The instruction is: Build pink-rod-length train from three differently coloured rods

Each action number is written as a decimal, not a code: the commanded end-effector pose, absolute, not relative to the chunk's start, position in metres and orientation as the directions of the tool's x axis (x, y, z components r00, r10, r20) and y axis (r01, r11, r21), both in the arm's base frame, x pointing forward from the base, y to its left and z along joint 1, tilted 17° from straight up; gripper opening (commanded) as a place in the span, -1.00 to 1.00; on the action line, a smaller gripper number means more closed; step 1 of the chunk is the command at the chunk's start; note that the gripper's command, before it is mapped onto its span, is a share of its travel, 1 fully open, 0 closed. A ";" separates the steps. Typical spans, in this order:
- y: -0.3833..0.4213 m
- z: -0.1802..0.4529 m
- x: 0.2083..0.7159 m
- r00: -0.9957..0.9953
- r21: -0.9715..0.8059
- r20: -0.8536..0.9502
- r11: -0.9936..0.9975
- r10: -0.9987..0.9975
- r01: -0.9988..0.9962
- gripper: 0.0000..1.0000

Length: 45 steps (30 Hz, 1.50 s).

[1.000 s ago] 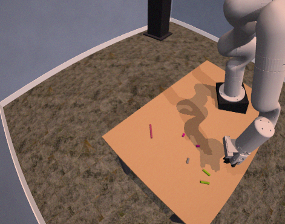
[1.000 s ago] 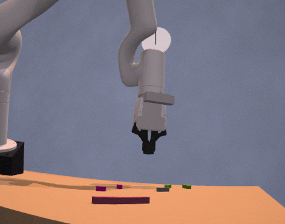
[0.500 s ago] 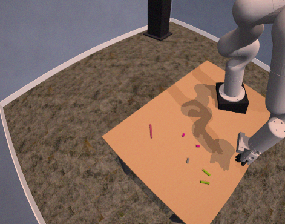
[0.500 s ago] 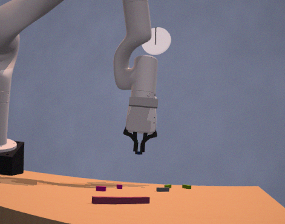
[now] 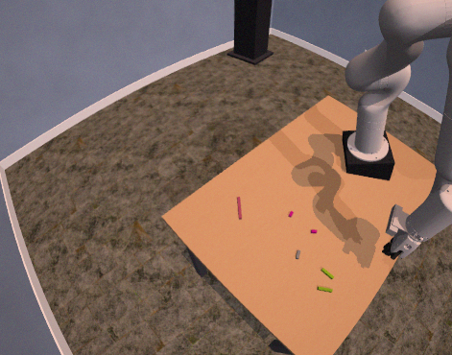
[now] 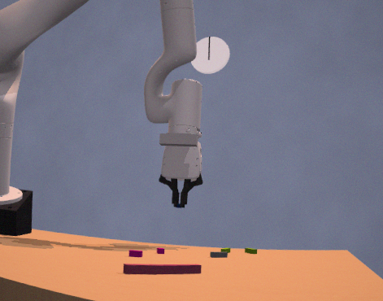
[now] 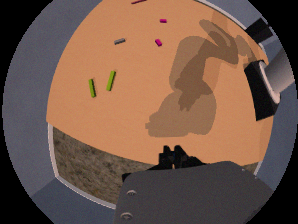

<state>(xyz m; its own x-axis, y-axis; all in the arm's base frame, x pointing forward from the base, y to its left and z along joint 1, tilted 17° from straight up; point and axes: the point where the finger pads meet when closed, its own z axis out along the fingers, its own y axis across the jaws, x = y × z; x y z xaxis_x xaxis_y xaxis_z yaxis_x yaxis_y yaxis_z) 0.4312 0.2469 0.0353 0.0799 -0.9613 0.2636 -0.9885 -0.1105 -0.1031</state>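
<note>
The pink rod point(image 5: 239, 207) lies flat on the orange table, also seen in the exterior view point(image 6: 162, 268) and the wrist view point(image 7: 140, 0). Two magenta rods point(image 5: 291, 214) point(image 5: 314, 231), a grey rod point(image 5: 297, 254) and two lime rods point(image 5: 327, 273) point(image 5: 324, 289) lie apart from one another. My gripper point(image 6: 179, 203) hangs high above the table, near its right edge in the top view point(image 5: 392, 250). It is shut on a tiny blue rod point(image 6: 178, 206) that just shows at the fingertips.
The arm's black base point(image 5: 368, 160) stands at the table's far right. A black pillar point(image 5: 250, 29) stands on the floor behind. The table edge runs close under the gripper point(image 7: 172, 152) in the wrist view.
</note>
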 end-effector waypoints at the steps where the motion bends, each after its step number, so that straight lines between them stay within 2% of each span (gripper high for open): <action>1: 0.248 0.036 0.431 0.074 -0.115 0.265 -0.108 -0.961 -0.987 -0.92; 10: 0.246 0.029 0.432 0.074 -0.116 0.266 -0.108 -0.961 -0.987 -0.92; 32: 0.227 -0.044 0.442 0.074 -0.116 0.265 -0.108 -0.961 -0.987 -0.92; 45: 0.226 -0.050 0.443 0.074 -0.116 0.265 -0.108 -0.961 -0.987 -0.92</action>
